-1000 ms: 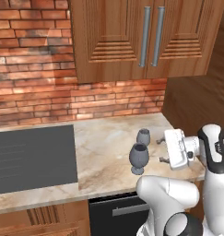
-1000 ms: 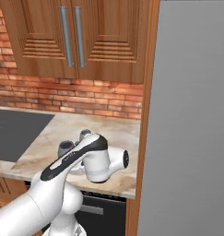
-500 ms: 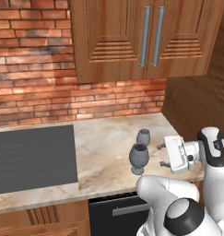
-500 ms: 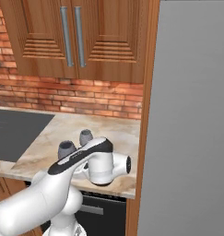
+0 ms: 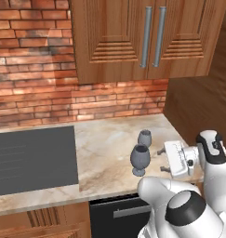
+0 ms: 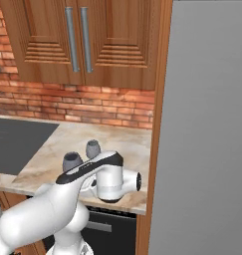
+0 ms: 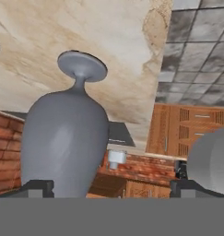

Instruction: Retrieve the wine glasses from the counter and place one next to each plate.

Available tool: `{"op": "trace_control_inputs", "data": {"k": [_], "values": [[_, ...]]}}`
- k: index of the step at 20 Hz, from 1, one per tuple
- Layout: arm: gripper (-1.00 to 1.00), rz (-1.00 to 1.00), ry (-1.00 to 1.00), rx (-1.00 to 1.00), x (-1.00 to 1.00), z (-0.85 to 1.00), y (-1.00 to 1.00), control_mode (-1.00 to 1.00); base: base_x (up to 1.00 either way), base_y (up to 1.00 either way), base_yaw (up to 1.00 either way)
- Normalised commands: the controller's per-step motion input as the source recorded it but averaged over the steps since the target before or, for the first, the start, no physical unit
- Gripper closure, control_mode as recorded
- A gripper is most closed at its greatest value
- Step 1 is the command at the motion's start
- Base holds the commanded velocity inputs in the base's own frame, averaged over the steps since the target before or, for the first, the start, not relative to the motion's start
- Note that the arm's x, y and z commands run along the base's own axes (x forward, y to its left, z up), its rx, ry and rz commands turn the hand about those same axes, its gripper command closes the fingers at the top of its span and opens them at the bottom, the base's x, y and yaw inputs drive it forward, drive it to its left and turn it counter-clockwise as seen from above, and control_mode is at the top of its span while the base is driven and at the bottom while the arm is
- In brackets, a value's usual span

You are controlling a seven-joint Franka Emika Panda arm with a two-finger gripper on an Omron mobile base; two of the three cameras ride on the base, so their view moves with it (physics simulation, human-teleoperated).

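Two dark grey-blue wine glasses stand upright on the beige marbled counter, the front one just ahead of the rear one. My gripper hovers low to their right, pointing at the front glass, open and holding nothing. From the right base camera both glasses peek over my forearm. The hand view is rolled upside down. There one glass looms close before the open gripper, nearer the left fingertip, with the other glass's foot at the left edge. The plates are out of view.
A dark cooktop lies flush in the counter to the left. Red brick backsplash and wooden wall cabinets stand behind. A wooden side panel and a tall grey appliance close off the counter's right end.
My hand has sunk a little lower beside the glasses and the arm has folded down. The jaws stayed open. Neither glass has moved.
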Motion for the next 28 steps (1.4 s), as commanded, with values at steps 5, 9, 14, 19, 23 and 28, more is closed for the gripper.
{"op": "trace_control_inputs", "data": {"k": [5,9,14,19,23,28], "values": [[-1.0,0.0,0.0,0.0,0.0,-0.12,0.05,-1.0,0.0,0.0,0.0],[-1.0,0.0,0.01,0.0,0.0,-0.1,0.09,-1.0,0.0,0.0,0.0],[-1.0,0.0,0.09,0.0,0.11,-0.11,0.03,-1.0,0.0,0.0,0.0],[-1.0,0.0,0.06,0.0,0.06,-0.17,0.0,-1.0,0.0,0.0,0.0],[-1.0,0.0,0.03,0.0,0.05,-0.09,0.0,-1.0,0.0,0.0,0.0],[-1.0,0.0,0.01,0.0,0.04,-0.08,0.07,-1.0,0.0,0.0,0.0]]}}
